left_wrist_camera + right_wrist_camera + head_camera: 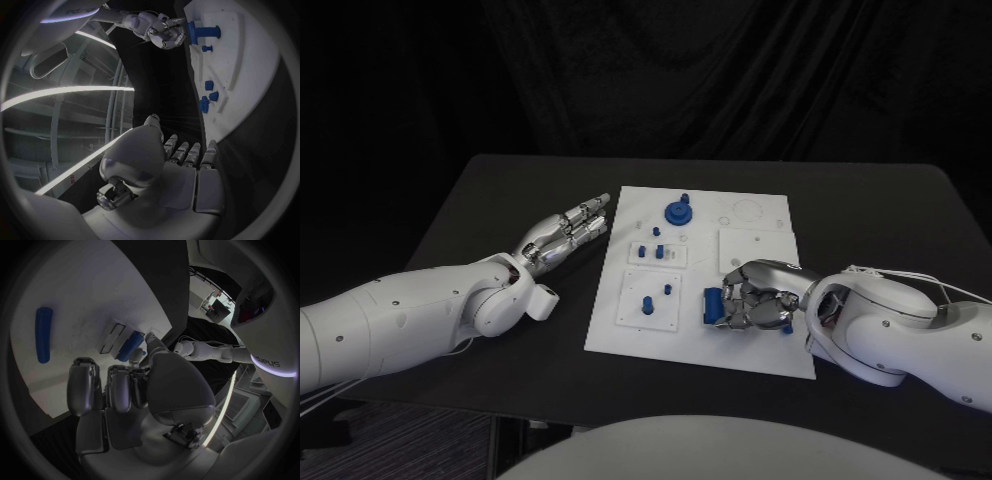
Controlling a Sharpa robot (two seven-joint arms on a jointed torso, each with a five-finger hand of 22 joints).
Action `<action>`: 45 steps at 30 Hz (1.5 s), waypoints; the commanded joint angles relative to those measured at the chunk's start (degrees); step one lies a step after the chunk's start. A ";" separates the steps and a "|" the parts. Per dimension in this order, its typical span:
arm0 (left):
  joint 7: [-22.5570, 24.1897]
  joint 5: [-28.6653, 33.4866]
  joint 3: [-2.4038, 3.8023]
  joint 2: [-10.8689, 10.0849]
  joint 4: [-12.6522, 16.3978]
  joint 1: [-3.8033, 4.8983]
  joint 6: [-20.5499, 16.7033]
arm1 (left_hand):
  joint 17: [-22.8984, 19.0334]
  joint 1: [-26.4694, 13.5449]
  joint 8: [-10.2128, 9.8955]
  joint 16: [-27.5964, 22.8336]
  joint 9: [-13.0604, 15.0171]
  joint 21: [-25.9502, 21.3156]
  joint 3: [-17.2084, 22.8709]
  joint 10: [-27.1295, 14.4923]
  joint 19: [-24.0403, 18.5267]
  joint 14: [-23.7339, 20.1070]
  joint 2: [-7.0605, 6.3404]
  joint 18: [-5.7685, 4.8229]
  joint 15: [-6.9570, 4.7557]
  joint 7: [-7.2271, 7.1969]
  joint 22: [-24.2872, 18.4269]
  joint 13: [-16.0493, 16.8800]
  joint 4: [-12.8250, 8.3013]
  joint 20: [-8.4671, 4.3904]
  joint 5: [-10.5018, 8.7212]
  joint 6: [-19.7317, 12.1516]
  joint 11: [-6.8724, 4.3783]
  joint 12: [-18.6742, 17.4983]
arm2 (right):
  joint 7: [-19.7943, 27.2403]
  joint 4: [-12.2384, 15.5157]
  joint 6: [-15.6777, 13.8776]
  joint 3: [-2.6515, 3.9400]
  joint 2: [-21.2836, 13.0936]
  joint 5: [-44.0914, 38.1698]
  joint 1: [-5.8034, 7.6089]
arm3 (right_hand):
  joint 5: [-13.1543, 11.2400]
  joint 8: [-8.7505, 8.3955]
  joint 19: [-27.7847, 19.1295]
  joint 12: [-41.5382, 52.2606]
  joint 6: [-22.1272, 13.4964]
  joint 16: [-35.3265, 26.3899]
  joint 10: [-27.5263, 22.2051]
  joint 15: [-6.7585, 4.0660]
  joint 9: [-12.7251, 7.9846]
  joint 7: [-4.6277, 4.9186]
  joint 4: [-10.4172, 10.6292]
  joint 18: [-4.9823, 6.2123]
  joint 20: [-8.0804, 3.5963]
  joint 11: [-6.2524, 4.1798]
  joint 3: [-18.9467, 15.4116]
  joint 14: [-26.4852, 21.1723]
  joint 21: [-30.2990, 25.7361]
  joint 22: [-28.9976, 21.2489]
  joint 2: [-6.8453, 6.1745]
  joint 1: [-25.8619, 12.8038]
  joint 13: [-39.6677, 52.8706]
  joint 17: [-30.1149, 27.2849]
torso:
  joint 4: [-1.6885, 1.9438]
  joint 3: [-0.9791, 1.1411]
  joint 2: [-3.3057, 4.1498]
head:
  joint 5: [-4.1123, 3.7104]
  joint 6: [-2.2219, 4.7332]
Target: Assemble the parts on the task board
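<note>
On the worktop (488, 190) the white board (759, 238) lay between both arms. Over its near right corner the right hand (759, 296) was curled down, its fingers (119, 387) seemingly closed on a blue part (131, 346) beside a slot (probably to seat it; the grip itself was half hidden). A blue rod (43, 335) lay loose on the board nearby. Left of the board, the left hand (564, 233) hovered above the worktop, fingers (187, 152) straight and together, holding nothing, likely kept clear
</note>
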 commanded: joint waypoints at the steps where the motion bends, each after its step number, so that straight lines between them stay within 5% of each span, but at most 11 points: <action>1: 3.88 -0.09 0.05 0.04 0.06 -0.10 0.78 | -0.07 0.40 0.36 -0.20 0.07 0.09 0.30 0.01 -0.09 -0.02 0.03 0.97 0.42 0.50 0.04 -0.07 -0.07 0.42 0.25 0.03 0.28 -0.08 | -1.08 -0.08 0.93 0.01 0.07 -1.90 -0.49 | -2.56 0.46 1.33 0.15 -0.46 0.20 5.96 0.18 0.34 0.07 1.12 0.56 0.27 0.20 -0.34 4.14 -0.60 11.38 -0.52 -0.91 15.06 5.33 | 0.05 0.02 0.04 | 0.06 -0.01; 5: 3.85 -0.09 0.05 0.01 0.04 -0.11 0.84 | -0.07 0.40 0.36 -0.20 0.07 0.09 0.30 0.01 -0.09 -0.02 0.03 0.97 0.42 0.50 0.04 -0.07 -0.07 0.42 0.25 0.03 0.28 -0.08 | -1.03 -0.11 0.77 0.01 0.08 -2.20 -0.80 | -6.47 1.02 1.29 0.15 -0.69 0.16 5.96 0.17 0.74 0.03 3.45 0.59 0.28 0.20 -0.43 4.12 -0.77 11.35 -1.83 -1.73 15.06 5.29 | 0.02 0.02 0.03 | 0.16 -0.01; 12: 3.90 -0.09 0.05 0.02 0.06 -0.14 0.94 | -0.07 0.39 0.35 -0.20 0.07 0.09 0.31 0.00 -0.09 -0.02 0.05 0.97 0.47 0.53 0.04 -0.07 -0.07 0.45 0.25 0.02 0.37 -0.08 | 0.16 1.00 -3.65 0.02 -1.39 -2.34 -0.96 | -6.83 0.90 1.28 0.15 -0.95 0.23 5.96 -0.14 0.64 -0.28 8.73 0.58 -0.09 -0.14 -0.61 4.14 -0.76 11.36 -4.04 -3.77 15.06 5.47 | -0.02 0.00 -0.01 | 0.06 -0.01; 20: 3.88 -0.09 0.05 -0.30 0.22 -0.17 0.75 | -0.07 0.39 0.35 -0.20 0.07 0.09 0.31 0.00 -0.09 -0.02 0.05 0.97 0.47 0.53 0.04 -0.07 -0.07 0.45 0.25 0.02 0.37 -0.08 | -1.06 5.39 -8.25 0.05 -7.88 -2.37 0.19 | -6.60 -3.48 1.53 0.15 -0.60 0.60 5.96 0.20 -3.36 0.28 9.23 0.47 0.16 0.35 -0.39 4.31 -0.30 11.50 -1.67 -9.71 15.06 6.20 | 0.10 -0.19 -0.09 | -0.31 -0.01; 21: 3.87 -0.09 0.05 -0.37 0.27 -0.17 0.68 | -0.07 0.40 0.37 -0.20 0.08 0.10 0.32 0.06 -0.07 -0.02 0.05 0.97 0.49 0.54 0.07 -0.05 -0.09 0.47 0.26 0.12 0.42 -0.06 | -1.99 6.16 -8.20 0.04 -9.35 -2.37 0.55 | -5.01 -4.48 1.60 0.15 -0.19 0.66 5.96 0.37 -4.40 0.46 9.13 0.45 0.31 0.50 -0.23 4.34 -0.16 11.54 -0.23 -11.28 15.06 6.30 | 0.08 -0.22 -0.10 | -0.32 -0.01; 24: 3.88 -0.09 0.05 -0.45 0.38 -0.17 0.49 | -0.07 0.41 0.38 -0.20 0.09 0.10 0.32 0.10 -0.07 -0.02 0.04 0.97 0.49 0.55 0.07 -0.04 -0.10 0.47 0.27 0.18 0.44 -0.05 | -3.96 7.10 -7.72 0.01 -11.85 -2.37 0.94 | -1.45 -6.65 1.68 0.15 0.49 0.74 5.96 0.58 -6.55 0.74 9.01 0.42 0.56 0.79 -0.15 4.37 0.01 11.58 0.33 -11.24 15.06 6.41 | -0.04 -0.23 -0.08 | -0.28 -0.01; 25: 3.92 -0.09 0.05 -0.48 0.43 -0.17 0.42 | -0.07 0.41 0.38 -0.20 0.09 0.11 0.32 0.12 -0.06 -0.02 0.03 0.97 0.49 0.55 0.10 -0.03 -0.10 0.48 0.26 0.19 0.45 -0.04 | -4.65 7.27 -7.53 0.00 -12.49 -2.37 1.01 | 2.38 -7.65 1.72 0.15 0.70 0.80 5.96 0.69 -7.51 0.88 8.90 0.40 0.61 0.88 0.01 4.39 0.12 11.61 0.70 -11.11 15.06 6.51 | -0.04 -0.21 -0.04 | -0.33 -0.01; 29: 3.98 -0.09 0.05 -0.57 0.51 -0.17 0.34 | -0.07 0.41 0.39 -0.20 0.10 0.11 0.31 0.13 -0.06 -0.02 0.01 0.97 0.47 0.53 0.10 -0.03 -0.10 0.48 0.27 0.26 0.48 -0.04 | -7.91 7.57 -6.16 -0.05 -14.65 -2.64 1.12 | 11.19 -10.15 2.21 0.15 1.70 1.05 5.96 0.88 -10.09 1.17 8.54 0.14 0.82 1.11 0.77 4.49 1.35 11.98 0.83 -9.20 15.06 6.91 | -0.09 -0.09 0.05 | -0.54 -0.01; 35: 3.98 -0.09 0.05 -0.69 0.55 -0.18 0.25 | -0.07 0.42 0.39 -0.20 0.10 0.11 0.31 0.10 -0.05 -0.02 0.00 0.97 0.46 0.53 0.11 -0.04 -0.10 0.49 0.27 0.24 0.50 -0.05 | -13.44 7.40 -3.57 -0.08 -16.25 -6.11 0.54 | 12.72 -11.00 2.16 0.15 2.15 0.62 5.96 0.93 -10.98 1.24 8.58 0.19 0.88 1.15 1.00 4.31 1.22 11.92 0.79 -8.86 15.06 5.90 | -0.01 -0.01 0.04 | -1.48 -0.01; 42: 3.87 -0.09 0.05 -0.54 0.53 -0.18 0.37 | -0.07 0.43 0.40 -0.20 0.10 0.12 0.31 0.10 -0.05 -0.02 -0.02 0.97 0.41 0.52 0.11 -0.04 -0.12 0.50 0.28 0.27 0.54 -0.05 | -16.22 6.41 0.01 -0.09 -15.55 -7.95 0.29 | 14.54 -11.81 2.14 0.15 3.57 0.50 5.96 0.82 -12.01 1.03 8.67 0.22 0.83 0.98 1.52 4.26 1.18 11.88 1.00 -8.48 15.06 5.64 | 0.04 -0.04 0.02 | -4.64 -0.01; 45: 3.90 -0.09 0.05 -0.49 0.49 -0.18 0.40 | -0.07 0.44 0.40 -0.20 0.11 0.12 0.32 0.09 -0.05 -0.02 -0.03 0.97 0.39 0.52 0.11 -0.04 -0.12 0.51 0.29 0.29 0.55 -0.05 | -16.78 6.15 0.83 -0.09 -14.92 -8.18 0.12 | 14.57 -11.83 2.13 0.15 3.71 0.39 5.96 0.81 -12.06 1.01 8.71 0.22 0.82 0.96 1.55 4.22 1.16 11.87 1.05 -8.51 15.06 5.40 | -0.02 0.00 0.08 | -5.29 -0.01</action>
